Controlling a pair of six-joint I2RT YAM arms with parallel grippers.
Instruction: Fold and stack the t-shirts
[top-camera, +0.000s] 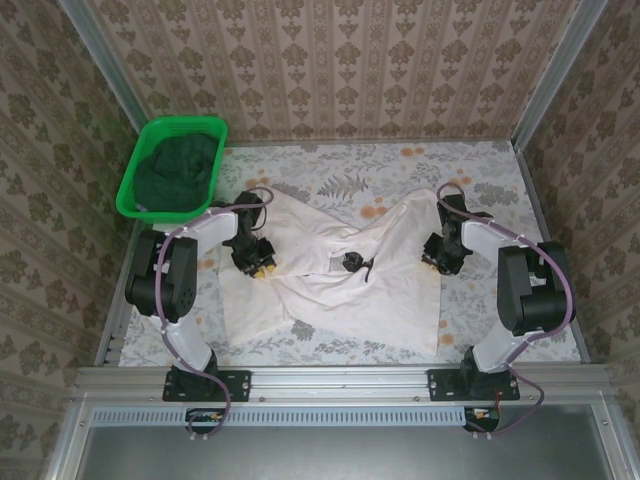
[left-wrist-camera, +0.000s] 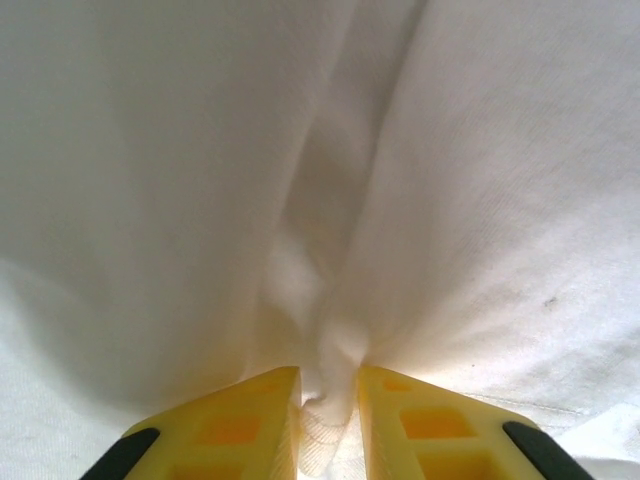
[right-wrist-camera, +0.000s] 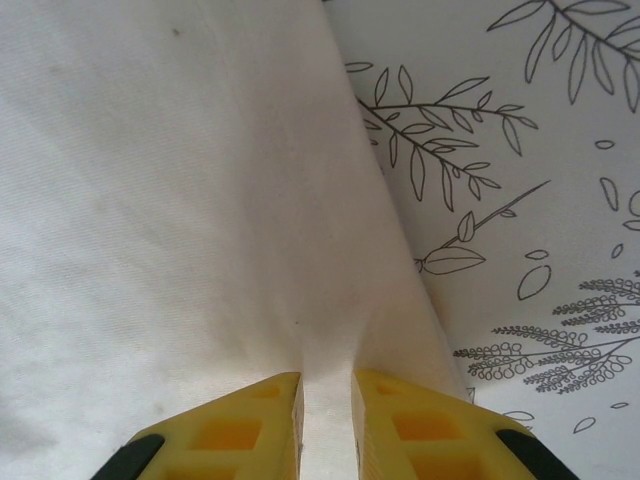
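At the far left, the green shirt (top-camera: 180, 168) lies heaped in the basket (top-camera: 128, 192), and its shape and lie are mostly hidden by the walls. The cream shirt (top-camera: 330, 295) lies rumpled and twisted across the middle of the tabletop (top-camera: 480, 170), between the two arms.

The left jaws, on the shirt's left part, stand narrow and are closing around a small ridge of cream cloth. The black mark (top-camera: 352, 263) sits near the shirt's middle. The right jaws are narrow too, over the cloth near its right edge but not yet gripping it, just beside the bare leaf print.

The cloth looks light, thin and limp. I judge it would sag, drag and slip out of a shallow pinch, so a hem or shoulder corner is the safest hold.

I cannot tell which part each arm is at, sleeve or hem, nor how many layers lie there.
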